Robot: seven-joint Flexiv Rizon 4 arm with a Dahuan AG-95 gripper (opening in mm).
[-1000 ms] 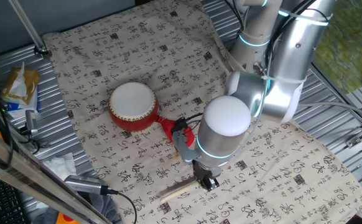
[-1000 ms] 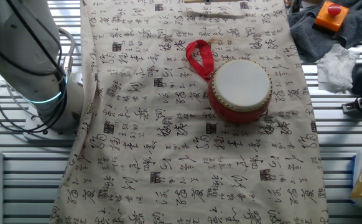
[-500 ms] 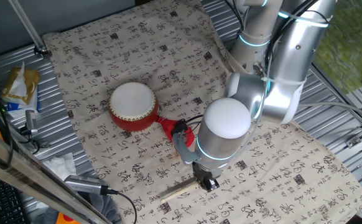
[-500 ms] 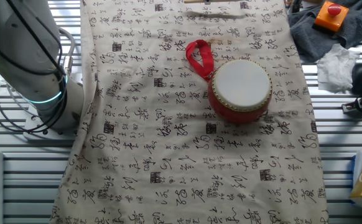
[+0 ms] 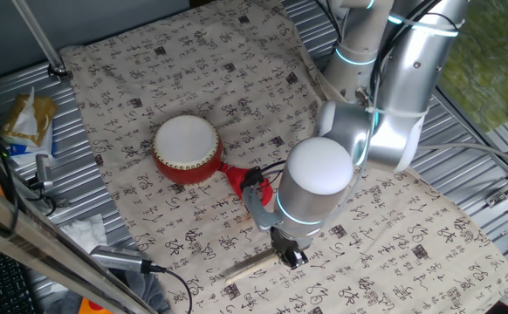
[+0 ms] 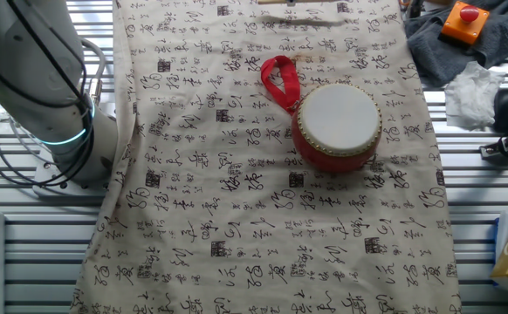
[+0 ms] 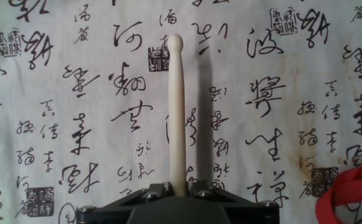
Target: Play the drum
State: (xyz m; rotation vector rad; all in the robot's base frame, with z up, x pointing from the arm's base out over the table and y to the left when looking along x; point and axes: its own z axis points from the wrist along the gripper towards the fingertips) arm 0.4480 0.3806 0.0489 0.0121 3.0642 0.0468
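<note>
Gripper [image 7: 178, 186] pinching stick [image 7: 177, 112] near front edge: lift level, grip firm, then swing toward drum [image 5: 187, 148].

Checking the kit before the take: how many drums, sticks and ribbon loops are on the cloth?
Drums: 1 – drum
Sticks: 1 – stick, at the gripper
Ribbon loops: 1 – red loop, attached to the drum
Total: 3

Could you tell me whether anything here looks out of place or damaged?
Nothing stands out. The drum sits upright on the cloth, its white skin intact, and the stick lies straight at the gripper.
</note>
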